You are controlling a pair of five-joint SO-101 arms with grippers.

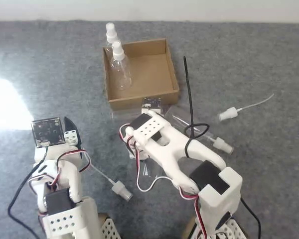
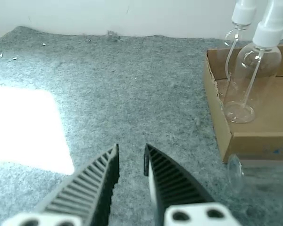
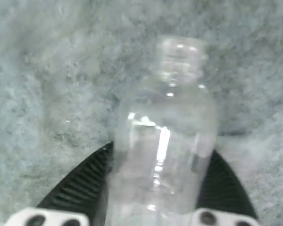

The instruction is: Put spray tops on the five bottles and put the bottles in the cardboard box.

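The cardboard box (image 1: 169, 74) (image 2: 216, 113) stands at the back of the grey mat. Inside it, by one wall, two clear bottles (image 1: 120, 69) (image 2: 253, 70) stand upright with white spray tops on; the second bottle (image 1: 111, 36) (image 2: 237, 28) is just behind the first. My right gripper (image 1: 152, 105) (image 3: 155, 188) is down at the box's front wall, closing on a clear bottle (image 3: 165, 136) with a bare neck. My left gripper (image 1: 72, 134) (image 2: 131, 162) hangs over bare mat left of the box, open a narrow gap and holding nothing.
Loose spray tops with dip tubes lie on the mat: one (image 1: 228, 114) at the right, one (image 1: 223, 145) beside the right arm, one (image 1: 122, 190) between the arms. Another clear bottle (image 2: 236, 172) lies before the box. A black cable (image 1: 189, 94) rises beside the box.
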